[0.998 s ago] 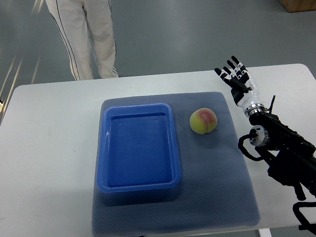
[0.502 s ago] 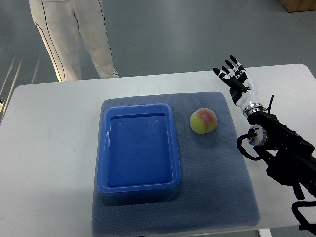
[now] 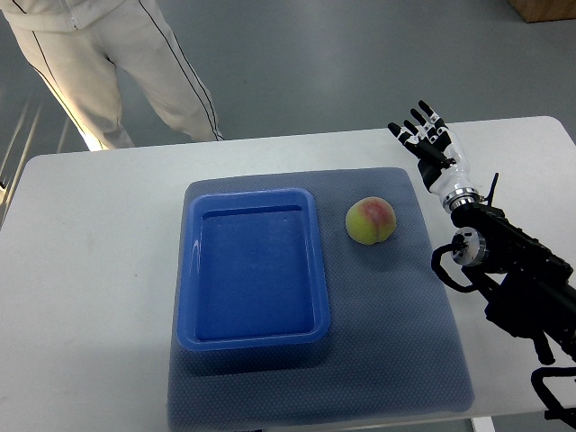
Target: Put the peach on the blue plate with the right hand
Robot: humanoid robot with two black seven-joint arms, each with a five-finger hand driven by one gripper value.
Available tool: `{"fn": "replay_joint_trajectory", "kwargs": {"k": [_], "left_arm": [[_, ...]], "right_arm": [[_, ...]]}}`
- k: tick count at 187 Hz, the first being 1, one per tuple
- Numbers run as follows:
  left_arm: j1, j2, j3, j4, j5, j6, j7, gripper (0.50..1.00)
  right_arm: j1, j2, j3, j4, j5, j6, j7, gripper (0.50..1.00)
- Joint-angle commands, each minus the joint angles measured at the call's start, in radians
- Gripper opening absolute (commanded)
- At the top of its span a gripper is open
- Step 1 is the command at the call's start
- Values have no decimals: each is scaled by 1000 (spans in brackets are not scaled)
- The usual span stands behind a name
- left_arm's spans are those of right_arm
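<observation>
A yellow-green peach [image 3: 371, 220] with a red blush rests on the grey mat [image 3: 405, 324], just right of the blue plate [image 3: 252, 268], which is a deep rectangular tray with nothing in it. My right hand [image 3: 423, 135] hovers over the white table beyond the mat's far right corner, to the right of and behind the peach and apart from it. Its fingers are spread and hold nothing. Its black forearm [image 3: 513, 279] runs down the right side of the picture. No left arm shows.
A person in light trousers [image 3: 108, 63] stands beyond the table's far edge at the upper left. The white table [image 3: 90, 270] extends around the mat on all sides. A brown box corner [image 3: 544, 9] sits on the floor, top right.
The person behind the table has stepped further left. My right hand has barely shifted; the peach and plate are where they were.
</observation>
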Motion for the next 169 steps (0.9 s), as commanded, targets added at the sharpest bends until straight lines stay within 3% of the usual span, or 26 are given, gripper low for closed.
{"fn": "replay_joint_trajectory", "kwargs": {"k": [1,169], "left_arm": [[0,0,-2,2,0,0,2,1000],[11,0,0,3,0,0,0,1000]], "right_arm": [[0,1,0,0,0,0,0,930],[-2,16,-9,-5,0,2,2,930]]}}
